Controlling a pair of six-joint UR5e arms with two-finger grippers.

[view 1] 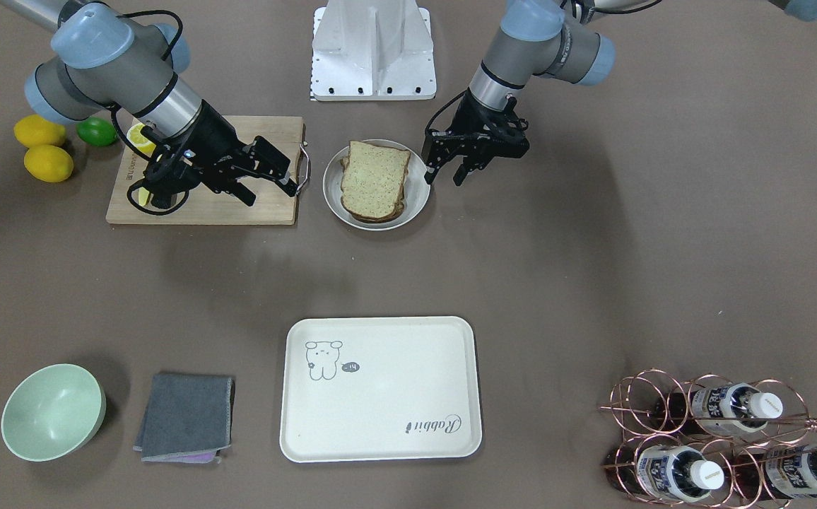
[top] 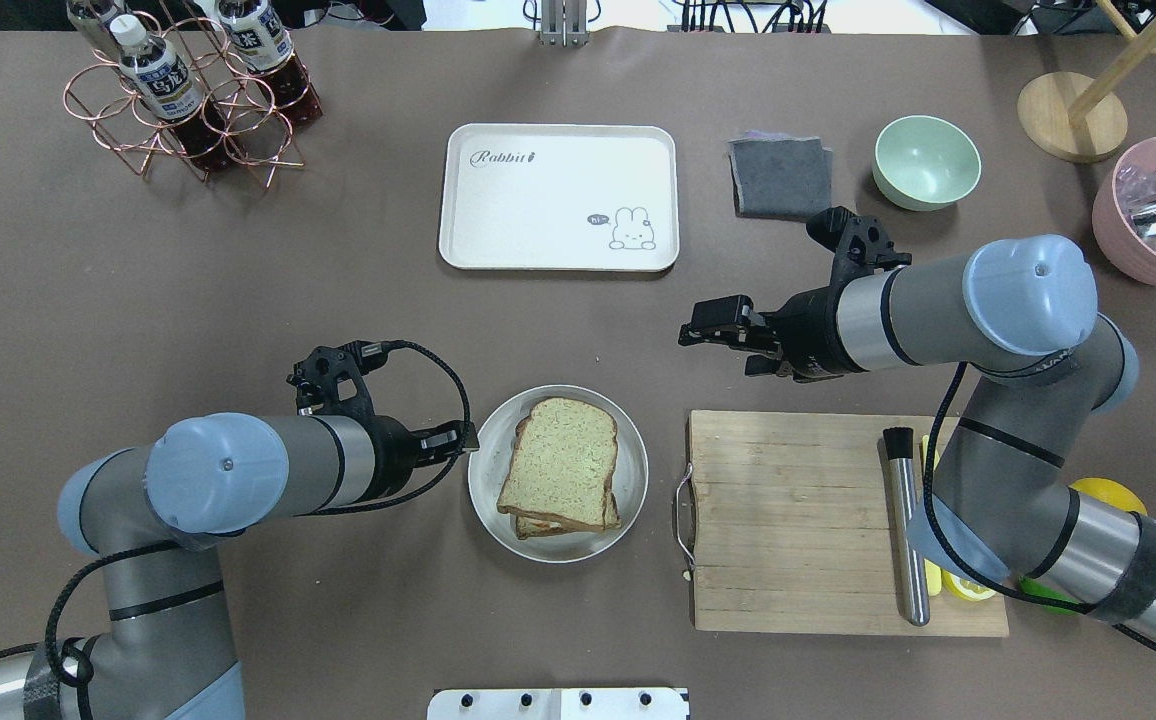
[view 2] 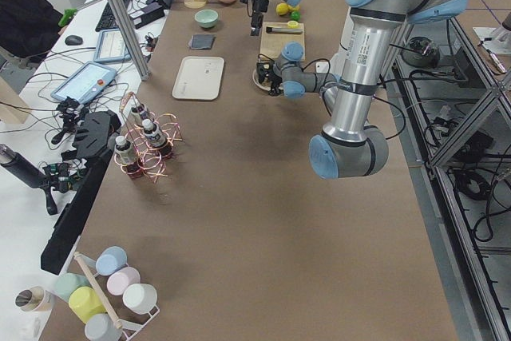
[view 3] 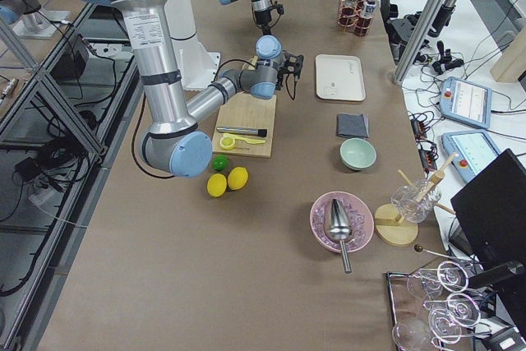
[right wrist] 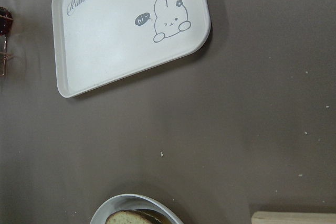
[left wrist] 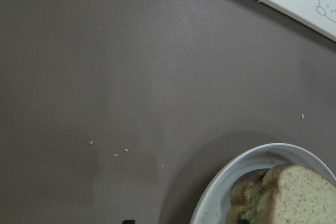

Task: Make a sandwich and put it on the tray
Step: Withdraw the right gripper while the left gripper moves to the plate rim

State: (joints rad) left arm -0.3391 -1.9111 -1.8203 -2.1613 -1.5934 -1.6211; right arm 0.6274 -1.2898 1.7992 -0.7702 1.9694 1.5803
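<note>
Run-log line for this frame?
left gripper open, beside plate; right gripper open, near cutting board; sandwich stacked on plate; tray without sandwich

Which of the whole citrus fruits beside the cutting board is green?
The lime. It alone is green; the two whole fruits next to it are yellow lemons.

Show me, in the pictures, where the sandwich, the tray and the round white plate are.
sandwich (top: 563,462): overhead exterior view, middle of the top bread slice.
tray (top: 538,210): overhead exterior view, bare middle of its floor.
plate (top: 635,455): overhead exterior view, bare inner wall right of the bread.
</note>
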